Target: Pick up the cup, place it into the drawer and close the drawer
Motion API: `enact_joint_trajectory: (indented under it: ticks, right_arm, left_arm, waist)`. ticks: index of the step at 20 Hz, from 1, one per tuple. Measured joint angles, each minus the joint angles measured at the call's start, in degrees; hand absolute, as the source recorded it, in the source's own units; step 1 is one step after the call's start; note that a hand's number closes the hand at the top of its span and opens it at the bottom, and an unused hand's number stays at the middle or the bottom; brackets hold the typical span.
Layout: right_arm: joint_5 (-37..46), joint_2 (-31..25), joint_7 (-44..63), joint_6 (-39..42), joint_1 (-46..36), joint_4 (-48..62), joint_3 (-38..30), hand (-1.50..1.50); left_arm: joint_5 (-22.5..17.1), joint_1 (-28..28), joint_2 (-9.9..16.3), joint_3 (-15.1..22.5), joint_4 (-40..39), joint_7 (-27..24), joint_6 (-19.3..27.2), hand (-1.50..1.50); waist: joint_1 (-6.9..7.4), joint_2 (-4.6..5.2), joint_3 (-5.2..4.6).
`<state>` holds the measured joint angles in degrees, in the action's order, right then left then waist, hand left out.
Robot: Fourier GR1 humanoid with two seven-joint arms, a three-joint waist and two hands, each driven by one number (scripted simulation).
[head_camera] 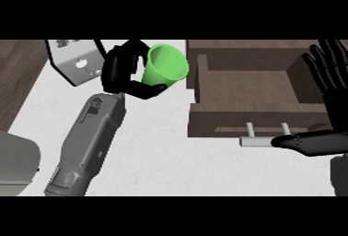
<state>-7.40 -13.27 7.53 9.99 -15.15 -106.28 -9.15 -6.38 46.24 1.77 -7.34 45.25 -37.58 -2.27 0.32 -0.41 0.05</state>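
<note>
— Where is the cup?

— The green cup (168, 65) is tilted, its open mouth facing the view, held above the pale bench (163, 156) just left of the open wooden drawer (248, 94). The left hand (122, 69) has its black fingers curled round the cup's lower part, hiding its base.

— And the other hand?

— The right hand (329, 101) shows at the view's right edge, fingers straight and spread, holding nothing — its thumb lies by the drawer's pale handle (262, 140); whether it touches is unclear. The forearm is cut off. Behind the left hand a grey slab-like object (75, 60) is partly hidden — hard to identify.
</note>
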Motion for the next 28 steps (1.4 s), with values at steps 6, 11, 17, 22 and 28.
enact_joint_trajectory:
  ticks: [6, 11, 17, 22, 28]
  right_arm:
    - [1.2, 0.5, -2.8, 0.0, 0.0, 2.2, 0.1, -1.50]
    - [1.3, 0.6, -4.1, 0.6, -0.2, 3.3, 0.3, -1.50]
    - [1.3, 1.2, -4.6, 0.8, -1.6, 4.1, 1.2, -1.50]
    - [0.7, 0.9, -3.9, 1.5, -3.1, 4.1, 1.6, -1.50]
    - [0.6, 1.3, -4.2, 2.3, -5.0, 4.5, 2.9, -1.50]
  left_arm:
    - [-0.9, 8.7, -1.2, 5.0, 3.6, 11.2, 8.4, 1.50]
    - [-3.2, 18.2, -1.6, 8.6, -2.6, 17.1, 15.5, 1.50]
    - [-5.5, 26.4, -1.7, 12.2, -13.9, 21.5, 20.5, 1.50]
    - [-7.5, 30.0, -1.8, 16.5, -21.9, 23.2, 22.2, 1.50]
    - [-9.6, 29.7, -1.8, 22.6, -26.7, 25.5, 18.9, 1.50]
  waist:
    - [-0.66, 0.24, -0.01]
    - [-1.83, 0.58, 0.00]
    - [-3.70, 1.20, 0.03]
    - [-5.68, 1.71, 0.05]
    - [-8.70, 2.44, 0.09]
